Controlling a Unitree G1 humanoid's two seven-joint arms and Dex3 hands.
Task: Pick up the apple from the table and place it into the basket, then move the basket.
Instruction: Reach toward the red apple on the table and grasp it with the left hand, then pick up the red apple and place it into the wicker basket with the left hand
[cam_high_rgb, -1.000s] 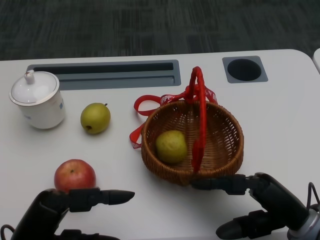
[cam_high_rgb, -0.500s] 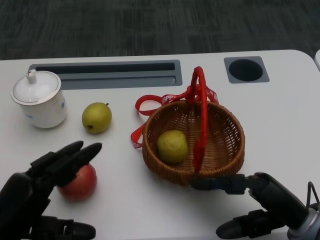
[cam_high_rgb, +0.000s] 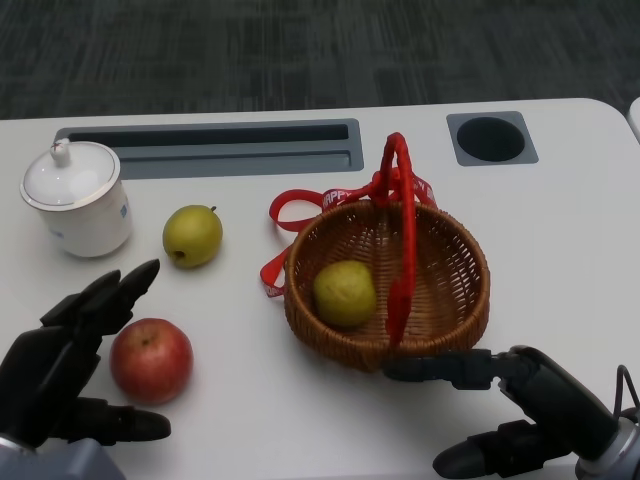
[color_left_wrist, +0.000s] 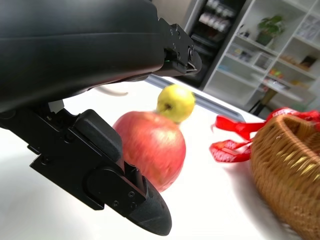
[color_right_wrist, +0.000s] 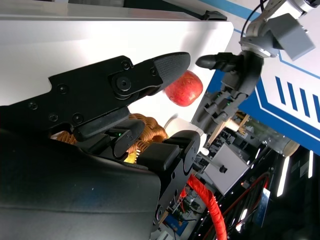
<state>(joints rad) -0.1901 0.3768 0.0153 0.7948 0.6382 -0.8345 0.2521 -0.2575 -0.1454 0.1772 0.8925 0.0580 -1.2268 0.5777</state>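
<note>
On the white table (cam_high_rgb: 560, 230), the apple (cam_high_rgb: 151, 359) sits between the spread, empty fingers of the left hand (cam_high_rgb: 60, 375), dark carpet beyond.

"HAPPY" can be read on the red ribbon; the white cup (cam_high_rgb: 75, 200) at upper left bears only a blurred blue mark.

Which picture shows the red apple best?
The head view: the whole apple sits unhidden on the table, between the left hand's open fingers. The left wrist view shows it close but blurry and partly behind a finger. The right wrist view shows it small and far away.
</note>
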